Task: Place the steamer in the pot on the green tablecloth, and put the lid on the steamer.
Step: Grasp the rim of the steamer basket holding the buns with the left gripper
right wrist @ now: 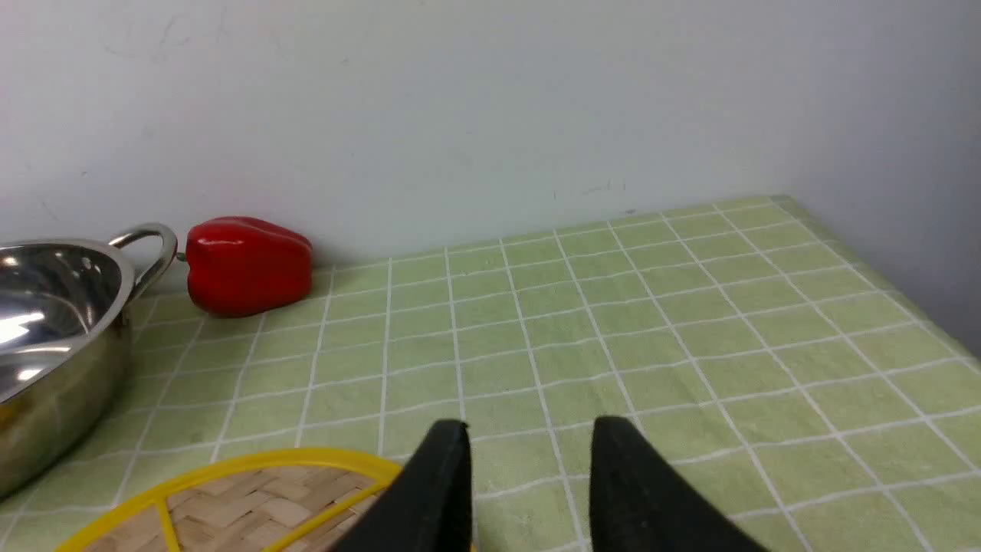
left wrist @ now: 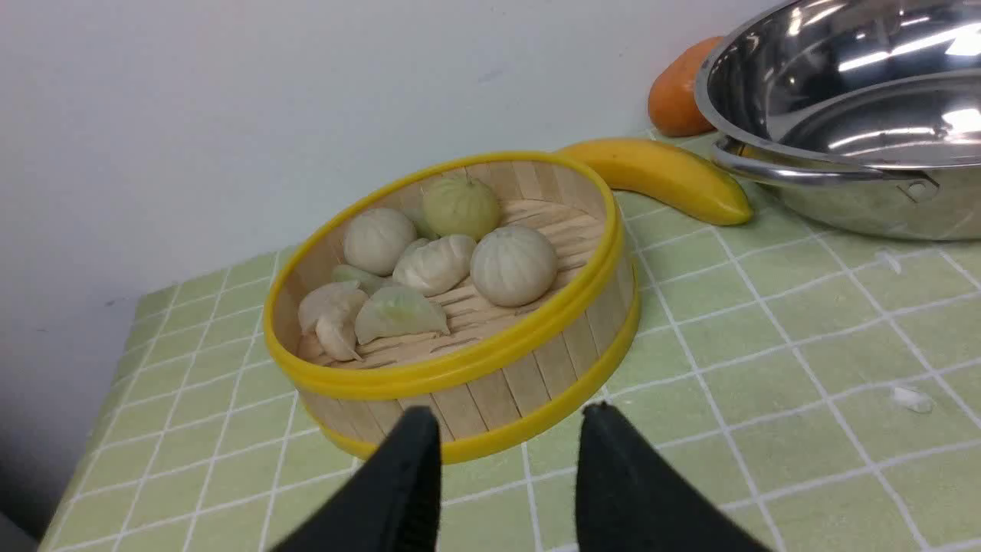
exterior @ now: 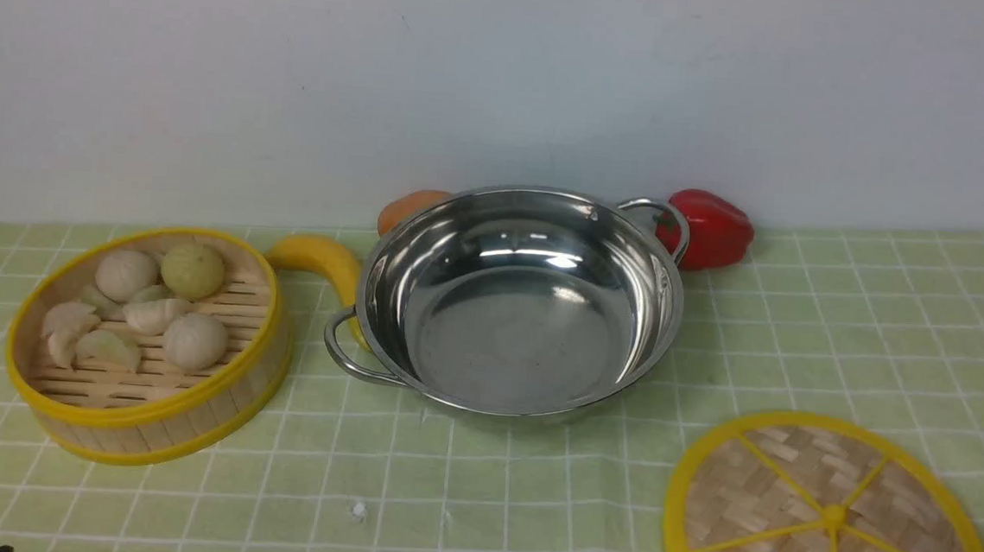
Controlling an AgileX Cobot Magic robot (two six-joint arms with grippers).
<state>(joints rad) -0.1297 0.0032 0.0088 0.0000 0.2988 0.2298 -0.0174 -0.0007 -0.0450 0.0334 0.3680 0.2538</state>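
Front view: the steamer (exterior: 154, 426) is recorded upright on the green tablecloth (exterior: 844, 318) at the left of the tabletop, outside the pot (exterior: 518, 304) and apart from it. White and pale green dumplings (exterior: 193, 340) are seen on its slatted floor. The pot is placed at centre near the back wall, its bare shiny floor exposed. A banana (exterior: 320, 257) is noted between steamer and pot, an orange item (exterior: 406, 205) behind the pot, and a red pepper (exterior: 712, 229) beside its far handle. The lid (exterior: 830, 516) is laid flat on the cloth at the front right, knob upward, apart from the pot. Left tool (left wrist: 511, 412): fingers spread apart, nothing held, held high, well short of the steamer. Right tool (right wrist: 530, 423): fingers likewise apart, nothing held, held high above the table, away from the lid.
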